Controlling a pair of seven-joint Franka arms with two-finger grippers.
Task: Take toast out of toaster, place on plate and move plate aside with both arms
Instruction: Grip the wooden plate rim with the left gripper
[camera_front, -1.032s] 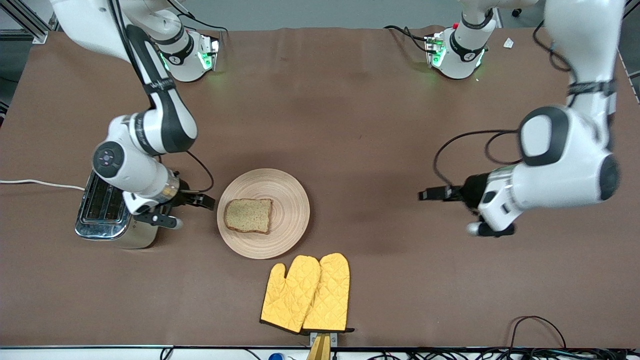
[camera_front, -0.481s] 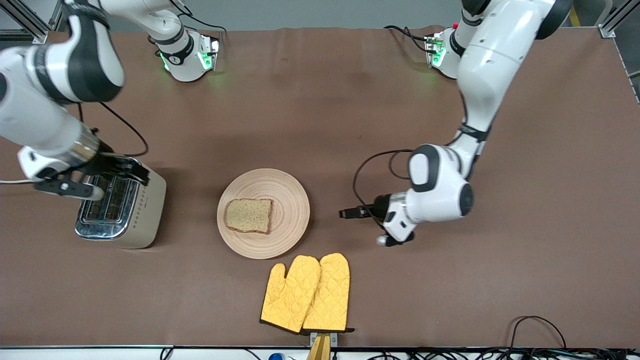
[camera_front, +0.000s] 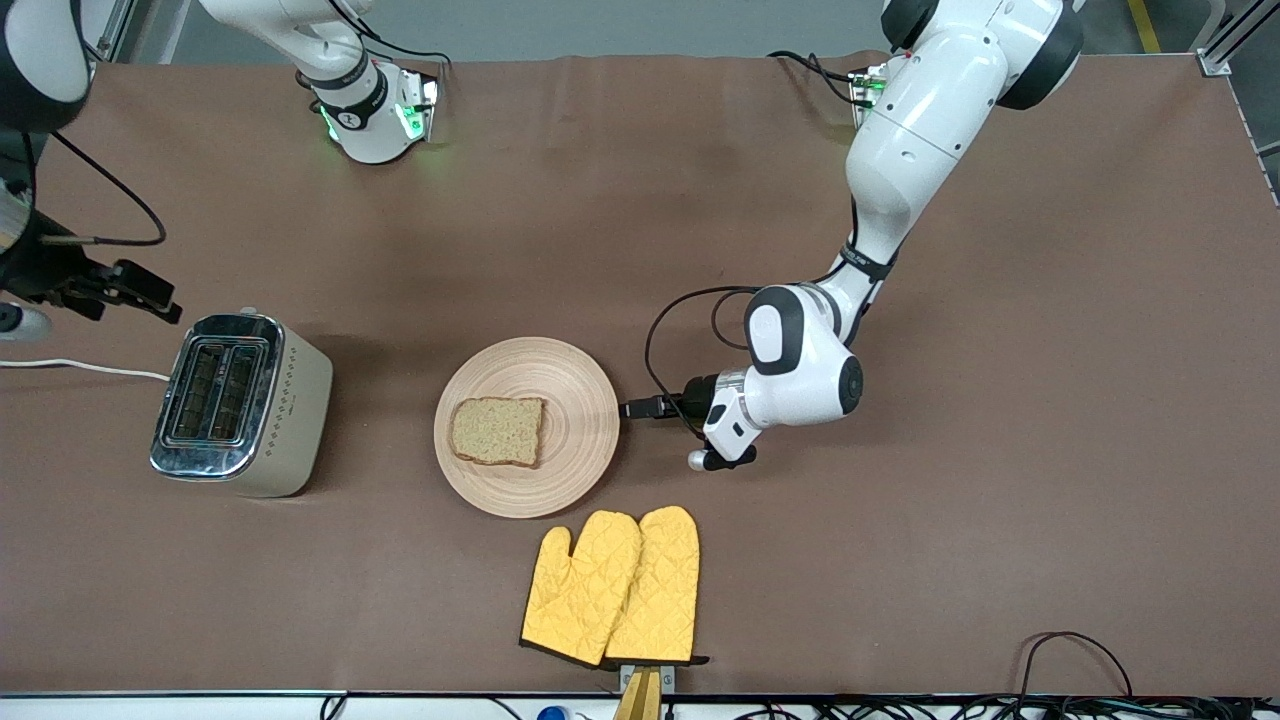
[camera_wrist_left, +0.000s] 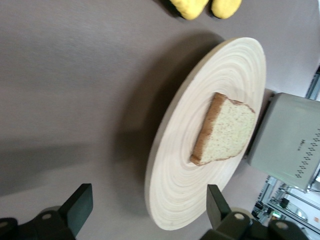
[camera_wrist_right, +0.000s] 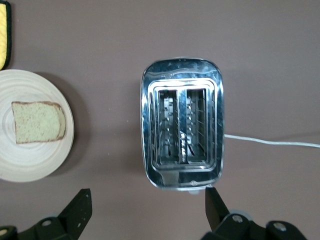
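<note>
The light-wood plate lies mid-table with the toast flat on it, toward the toaster's side. My left gripper is low at the plate's rim on the left arm's side. In the left wrist view it is open and empty, and the plate's rim shows between its fingers just ahead of the tips, with the toast farther on. My right gripper is open and empty, up in the air beside the toaster. In the right wrist view it looks down on the toaster.
A chrome two-slot toaster stands toward the right arm's end, its slots empty in the right wrist view, with a white cable trailing off. Two yellow oven mitts lie nearer the front camera than the plate.
My left gripper has travelled in to the plate's rim. My right gripper has left the toaster's top and pulled away toward the right arm's end. Toast and plate have not moved.
</note>
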